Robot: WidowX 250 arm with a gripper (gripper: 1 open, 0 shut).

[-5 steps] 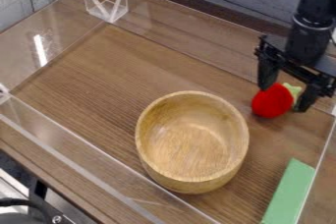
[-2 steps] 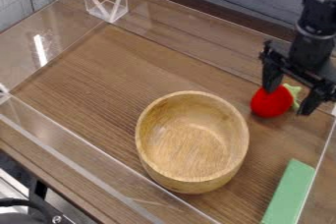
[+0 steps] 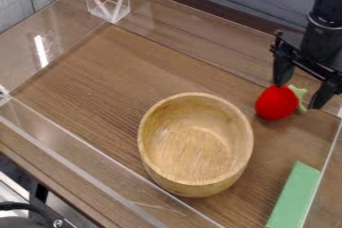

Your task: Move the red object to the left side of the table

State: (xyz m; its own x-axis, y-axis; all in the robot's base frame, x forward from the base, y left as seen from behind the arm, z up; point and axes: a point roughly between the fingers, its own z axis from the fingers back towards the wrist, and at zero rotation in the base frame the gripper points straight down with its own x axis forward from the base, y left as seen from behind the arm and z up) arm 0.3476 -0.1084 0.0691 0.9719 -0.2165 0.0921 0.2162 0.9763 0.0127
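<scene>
Above the wood-grain tabletop (image 3: 107, 102), the spread fingers (image 3: 302, 90) have shifted back slightly from the red object (image 3: 277, 103).

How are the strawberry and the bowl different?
The strawberry is red with a green top; the bowl is light brown all over. The strawberry is small, while the bowl is much bigger. The strawberry is a solid lump; the bowl is hollow. Both sit on the table.

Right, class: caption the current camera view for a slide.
Open tool beside the red strawberry toy, behind a round wooden bowl.
</scene>
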